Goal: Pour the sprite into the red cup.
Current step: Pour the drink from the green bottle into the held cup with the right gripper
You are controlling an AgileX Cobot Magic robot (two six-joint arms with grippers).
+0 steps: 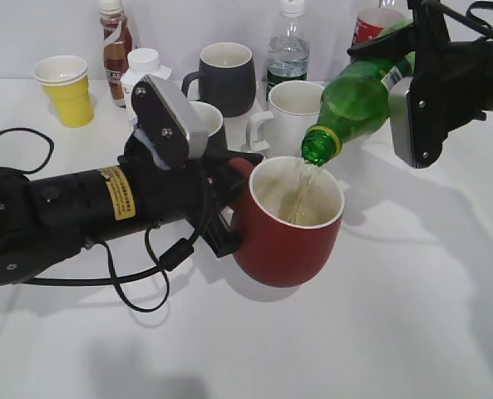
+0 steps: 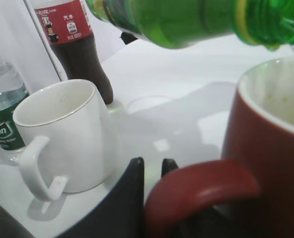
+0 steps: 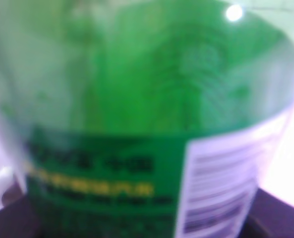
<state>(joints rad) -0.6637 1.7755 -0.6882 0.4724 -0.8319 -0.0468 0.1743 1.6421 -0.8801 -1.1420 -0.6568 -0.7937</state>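
Observation:
The red cup (image 1: 292, 229) is held above the table's middle, off-white inside, with liquid in it. My left gripper (image 1: 229, 212) is shut on the cup's handle (image 2: 201, 191); its black fingers (image 2: 154, 171) clamp the handle in the left wrist view. My right gripper (image 1: 412, 58) is shut on the sprite (image 1: 358, 100), a green bottle with no cap on, tilted mouth-down over the cup. A clear stream runs from its neck (image 1: 319, 148) into the cup. The bottle's green body and label (image 3: 137, 148) fill the right wrist view; its neck crosses the top of the left wrist view (image 2: 186, 20).
A white mug (image 1: 292, 112) stands just behind the red cup, also in the left wrist view (image 2: 62, 134). A black mug (image 1: 225, 79), a water bottle (image 1: 288, 50), a cola bottle (image 2: 77, 44), a yellow paper cup (image 1: 67, 91) and a small brown bottle (image 1: 115, 46) line the back.

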